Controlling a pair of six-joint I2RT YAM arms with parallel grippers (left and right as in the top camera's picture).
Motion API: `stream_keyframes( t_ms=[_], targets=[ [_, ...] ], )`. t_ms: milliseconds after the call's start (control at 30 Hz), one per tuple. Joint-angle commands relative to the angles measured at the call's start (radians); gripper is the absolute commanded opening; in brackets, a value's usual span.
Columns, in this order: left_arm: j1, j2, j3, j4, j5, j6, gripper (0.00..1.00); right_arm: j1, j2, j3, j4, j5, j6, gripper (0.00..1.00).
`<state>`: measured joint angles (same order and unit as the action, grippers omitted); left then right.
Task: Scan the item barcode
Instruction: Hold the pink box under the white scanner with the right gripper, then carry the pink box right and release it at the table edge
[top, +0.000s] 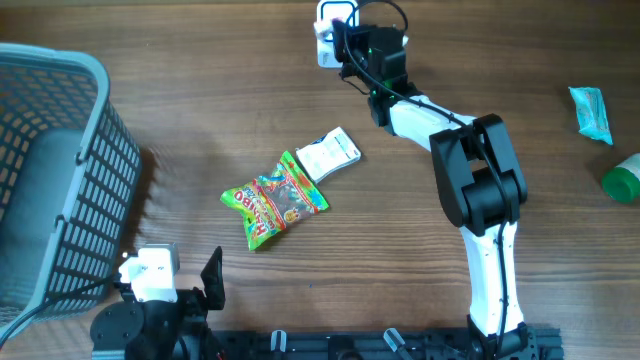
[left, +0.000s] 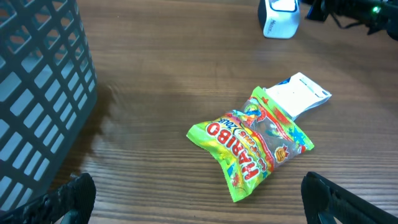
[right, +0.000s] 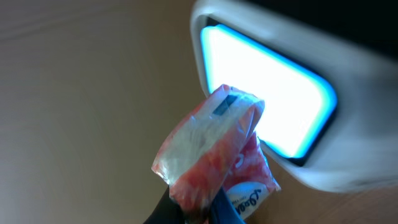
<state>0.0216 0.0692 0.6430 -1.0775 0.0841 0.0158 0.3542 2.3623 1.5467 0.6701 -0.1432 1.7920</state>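
My right gripper (right: 200, 214) is shut on a red and white plastic packet (right: 211, 146), the item, pinching its lower end. It holds the packet upright right in front of the glowing blue window of the white barcode scanner (right: 267, 93). From overhead the right gripper (top: 352, 48) sits against the scanner (top: 326, 38) at the table's far edge, and the packet is hidden under it. My left gripper (left: 200, 208) stands wide open and holds nothing, low over the table near the front left, its black fingers (left: 74, 196) apart.
A green Haribo bag (top: 275, 200) and a white packet (top: 328, 153) lie mid-table. A grey mesh basket (top: 60, 150) stands at the left. At the far right lie a teal packet (top: 592, 112) and a green-capped object (top: 622, 182).
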Motion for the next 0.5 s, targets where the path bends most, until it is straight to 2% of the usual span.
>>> stream_keyframes(
  t_ms=[0,67,200,333,467],
  targets=[
    [0.003,-0.001,-0.005,0.003,0.016,-0.013,1.00,-0.007,0.003,0.030,0.067,0.001,-0.196,0.05],
    [0.003,-0.001,-0.005,0.003,0.016,-0.013,1.00,-0.012,-0.015,0.048,0.055,-0.035,-0.340,0.04],
    [0.003,-0.001,-0.005,0.003,0.016,-0.013,1.00,-0.028,-0.145,0.052,-0.098,-0.018,-0.627,0.05],
    [0.003,-0.001,-0.006,0.003,0.016,-0.013,1.00,-0.043,-0.383,0.052,-0.392,0.132,-0.975,0.05],
    [0.003,-0.001,-0.006,0.003,0.016,-0.013,1.00,-0.064,-0.633,0.052,-0.726,0.403,-1.194,0.05]
  ],
)
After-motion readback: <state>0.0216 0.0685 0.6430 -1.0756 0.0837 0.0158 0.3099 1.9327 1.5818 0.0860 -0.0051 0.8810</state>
